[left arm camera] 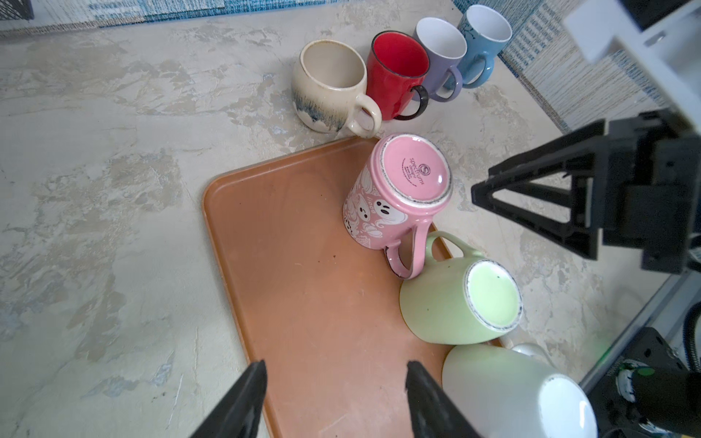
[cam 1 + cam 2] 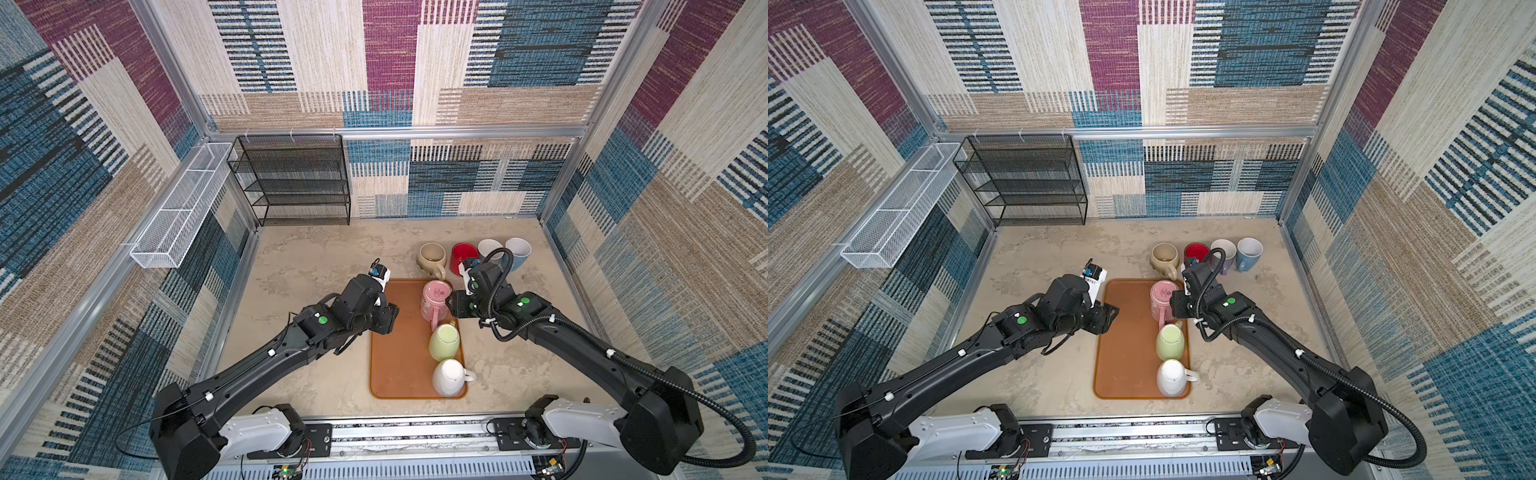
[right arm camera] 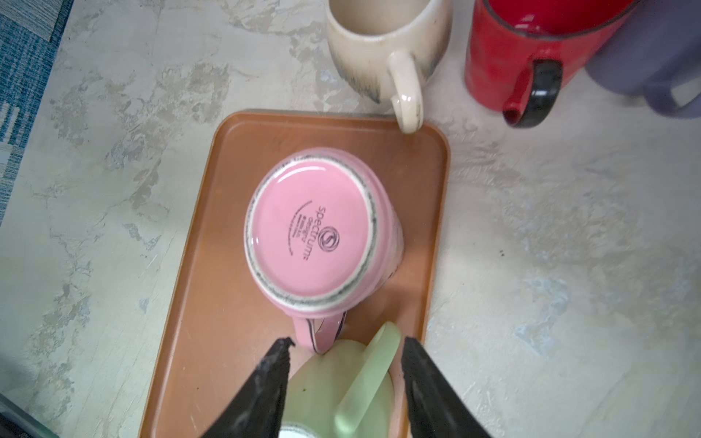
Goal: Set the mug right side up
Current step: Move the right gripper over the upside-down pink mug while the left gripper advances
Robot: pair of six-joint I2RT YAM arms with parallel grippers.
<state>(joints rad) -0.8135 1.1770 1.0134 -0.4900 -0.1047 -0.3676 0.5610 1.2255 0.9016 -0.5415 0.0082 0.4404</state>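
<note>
The pink mug's (image 3: 311,231) base reads "spectrum" (smaller print illegible).

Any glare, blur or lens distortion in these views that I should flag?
In both top views: even light, but the wide angle makes the frame posts splay outward. Left wrist view: a small glare spot on the pink mug base, and the left claw is blurred. Right wrist view: the pink base lettering is sharp; the green mug and right claw are out of focus.
</note>
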